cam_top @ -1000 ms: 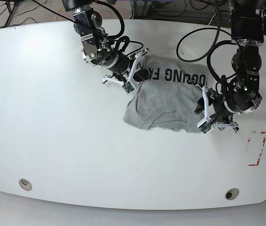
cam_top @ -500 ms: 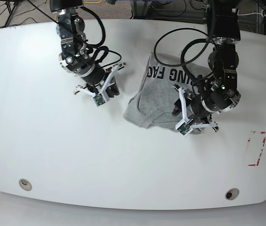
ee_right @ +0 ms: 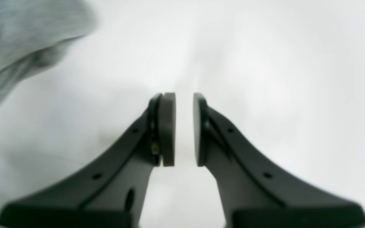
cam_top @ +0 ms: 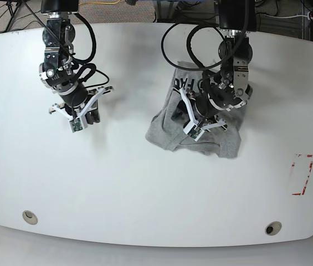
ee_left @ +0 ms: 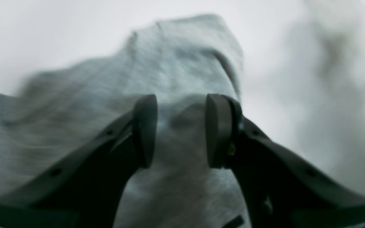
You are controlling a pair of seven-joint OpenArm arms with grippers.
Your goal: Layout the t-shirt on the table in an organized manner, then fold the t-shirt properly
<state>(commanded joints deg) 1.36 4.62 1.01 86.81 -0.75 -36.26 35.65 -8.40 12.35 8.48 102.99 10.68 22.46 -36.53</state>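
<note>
On the left of the base view, the right gripper [cam_top: 83,117] is hanging over bare white table [cam_top: 117,188], well apart from the shirt. In its wrist view the right gripper [ee_right: 184,128] is showing its two pads standing only slightly apart, with a narrow slit of table between them and nothing in it; a grey edge of cloth is lying off in the upper left corner.

Toward the middle, the t-shirt [cam_top: 200,133] is lying in a flat, roughly rectangular bundle on the table, with part of its black lettering showing along its upper edge.

The left gripper [cam_top: 196,122] is hovering over the bundle. In its wrist view the left gripper [ee_left: 179,129] is standing with its pads clearly apart, grey cloth [ee_left: 176,72] filling the gap behind them; the picture is blurred, and whether the pads are touching the cloth cannot be told.

Further right, a red-and-white tape mark [cam_top: 302,174] is sitting near the table's edge.
</note>
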